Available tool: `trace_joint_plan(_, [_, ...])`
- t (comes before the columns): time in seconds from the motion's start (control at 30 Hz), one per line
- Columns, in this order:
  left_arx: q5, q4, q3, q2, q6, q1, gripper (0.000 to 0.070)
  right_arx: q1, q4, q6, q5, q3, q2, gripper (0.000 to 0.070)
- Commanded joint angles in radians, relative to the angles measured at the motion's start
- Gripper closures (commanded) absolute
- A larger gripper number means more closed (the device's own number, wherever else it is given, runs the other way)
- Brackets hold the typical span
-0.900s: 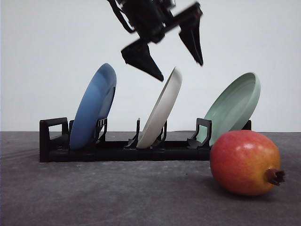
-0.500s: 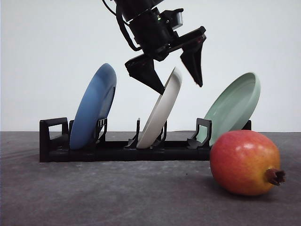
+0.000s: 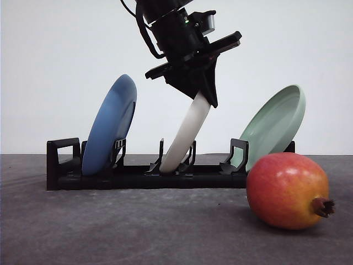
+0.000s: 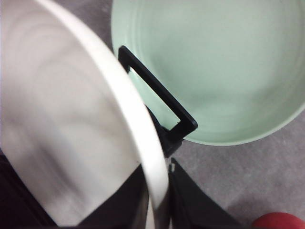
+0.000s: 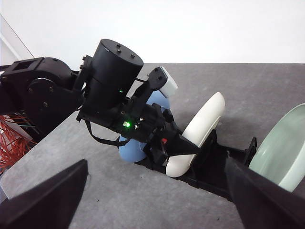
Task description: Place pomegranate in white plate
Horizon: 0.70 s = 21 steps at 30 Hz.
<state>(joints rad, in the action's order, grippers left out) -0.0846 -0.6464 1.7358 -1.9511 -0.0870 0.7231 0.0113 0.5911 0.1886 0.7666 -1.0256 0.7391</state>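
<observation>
No brand, label or writing legible anywhere; just a small green light glowing on the left arm's wrist in the right wrist view.

Pomegranate [image 3: 287,190] lying on its side on the grey table [image 3: 138,232], near the front right corner, just in front of the right end of the black rack [image 3: 143,175]. Long axis roughly level, running left to right; brown dried crown pointing right and slightly toward the camera. Skin red on the left and lower side, turning orange-yellow toward the crown end. Free of both grippers. A red sliver of the fruit [image 4: 279,222] also at the edge of the left wrist view.

White plate [image 3: 187,135] standing on edge in the rack's middle slot, tilted with its top leaning right. Blue plate [image 3: 109,126] in the left slot, pale green plate [image 3: 274,126] in the right slot, both tilted the same way.

Left gripper [image 3: 206,98] down from above at the white plate's upper rim, fingers drawn close together and clamped on that rim, one on each face, as seen in the left wrist view [image 4: 157,210].

Right gripper [image 5: 157,200] held above the table's right side, well apart from the rack, fingers spread wide and holding nothing.
</observation>
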Motion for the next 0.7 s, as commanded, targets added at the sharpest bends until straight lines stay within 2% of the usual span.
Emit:
trace_joint_plan(0.0, [-0.012,0.006,0.025,-0.022,0.015,0.011,0.069,0.0,-0.006,0.01,0.005,-0.018,0.004,0.0115])
trace_joint_plan(0.27, [-0.013,-0.017,0.065,-0.016,-0.012,0.017,0.069,0.0,-0.006,0.009,0.004,-0.018,0.004,0.0115])
trace_joint_plan(0.47, [-0.012,-0.098,0.193,-0.016,-0.014,0.033,0.069,0.0,-0.006,0.009,0.004,-0.018,0.004,0.0115])
trace_joint_plan(0.67, [-0.012,-0.231,0.378,-0.016,-0.015,0.063,0.069,0.0,-0.006,0.009,0.004,-0.018,0.004,0.0115])
